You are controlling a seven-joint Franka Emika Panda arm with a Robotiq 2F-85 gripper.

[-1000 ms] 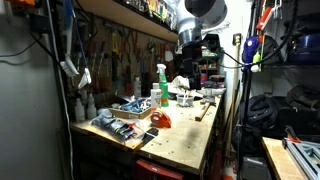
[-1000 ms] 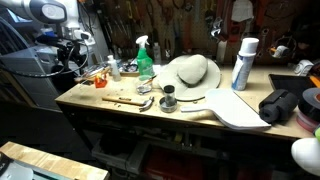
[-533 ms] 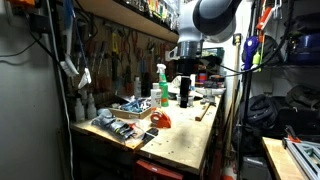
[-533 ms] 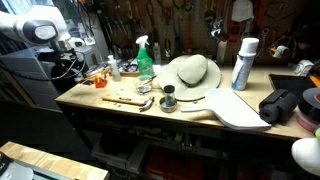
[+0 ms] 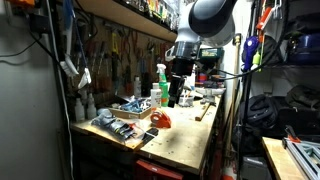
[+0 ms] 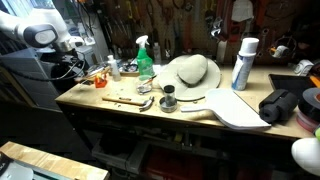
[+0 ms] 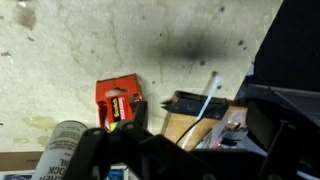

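Note:
My gripper (image 5: pixel 180 97) hangs above the workbench (image 5: pixel 190 140) next to a green spray bottle (image 5: pixel 162 84). In an exterior view it is at the bench's left end (image 6: pixel 78 68), above the clutter. In the wrist view its dark jaws (image 7: pixel 180 152) fill the bottom edge, spread apart with nothing between them. Below them lie a red tape dispenser (image 7: pixel 119 104), a cardboard tray of small parts (image 7: pixel 200 125), a white strip (image 7: pixel 207 92) and a white can (image 7: pixel 58 156).
Further along the bench are a straw hat (image 6: pixel 190 72), a tall white can (image 6: pixel 243 62), a small black cup (image 6: pixel 168 100), a pale board (image 6: pixel 238 110) and a black bag (image 6: pixel 284 104). Tools hang on the back wall. A red object (image 5: pixel 162 119) lies near the bench edge.
The arm has swung away from the back of the bench and come lower over the cluttered end. The gripper now hangs beside the green spray bottle. Nothing was picked up.

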